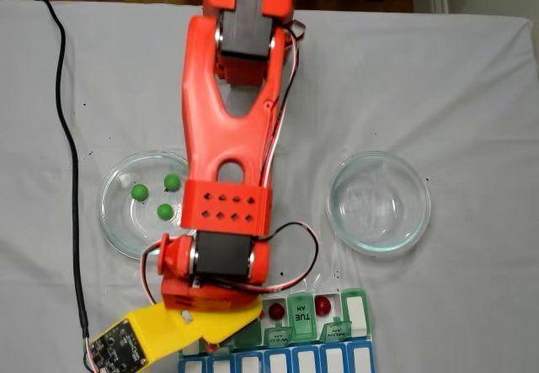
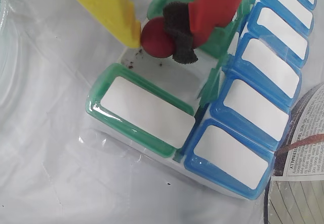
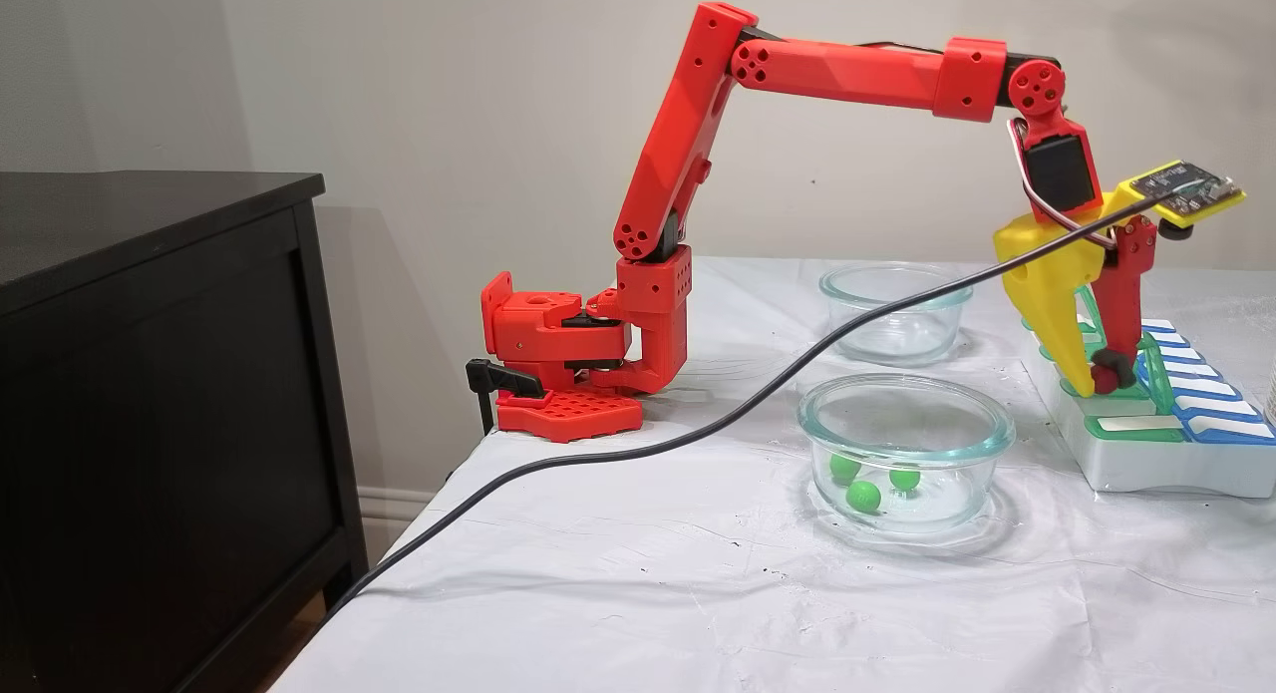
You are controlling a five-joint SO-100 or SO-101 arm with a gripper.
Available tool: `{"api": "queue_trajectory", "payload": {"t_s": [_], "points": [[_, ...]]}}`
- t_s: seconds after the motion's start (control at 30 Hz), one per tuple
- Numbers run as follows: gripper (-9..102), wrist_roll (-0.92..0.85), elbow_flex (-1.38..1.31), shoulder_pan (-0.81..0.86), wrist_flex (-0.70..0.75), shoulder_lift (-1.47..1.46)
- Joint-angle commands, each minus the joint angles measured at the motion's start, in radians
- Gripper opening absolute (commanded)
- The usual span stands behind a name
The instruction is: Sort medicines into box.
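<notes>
My gripper point(image 2: 159, 42) is shut on a dark red medicine ball point(image 2: 154, 38), pinched between the yellow finger point(image 2: 109, 4) and the red finger's black pad point(image 2: 178, 29). It hangs just over an open compartment of the box point(image 2: 142, 107), the green and blue pill organizer. From the side, the gripper point(image 3: 1092, 379) holds the ball point(image 3: 1105, 379) at the near end of the box point(image 3: 1166, 469). From above, two more red balls point(image 1: 276, 311) point(image 1: 322, 306) lie in open compartments of the box point(image 1: 320, 360). Three green balls point(image 1: 165, 211) point(image 3: 863, 495) rest in a glass dish point(image 1: 114, 221).
An empty glass dish point(image 1: 378, 202) point(image 3: 895, 309) stands on the white cloth beyond the box. A black cable point(image 1: 74, 221) point(image 3: 698, 429) trails across the table to the wrist. A black cabinet point(image 3: 150, 374) stands off the table's edge. A printed container point(image 2: 298, 168) sits beside the box.
</notes>
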Motion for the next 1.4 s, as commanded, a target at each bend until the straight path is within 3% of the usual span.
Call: {"api": "queue_trajectory", "payload": {"t_s": [0.0,0.17,0.3,0.37,0.43,0.57,0.67,0.77,1.03,1.1,1.13,1.37], "points": [[13,-0.011,-0.13,0.003,0.003,0.035],[20,-0.028,-0.127,0.009,0.009,0.041],[18,-0.034,-0.114,0.018,0.011,0.066],[13,-0.044,-0.114,0.028,0.026,0.089],[0,-0.046,-0.121,0.044,0.061,0.12],[0,-0.114,-0.23,0.098,0.272,0.143],[0,-0.299,-0.328,0.152,0.483,0.144],[0,-0.46,-0.31,0.239,0.578,0.189],[0,-0.772,0.255,0.365,0.514,0.517],[8,-0.811,0.388,0.374,0.462,0.611],[6,-0.83,0.442,0.374,0.442,0.644],[13,-0.834,0.492,0.368,0.419,0.621]]}}
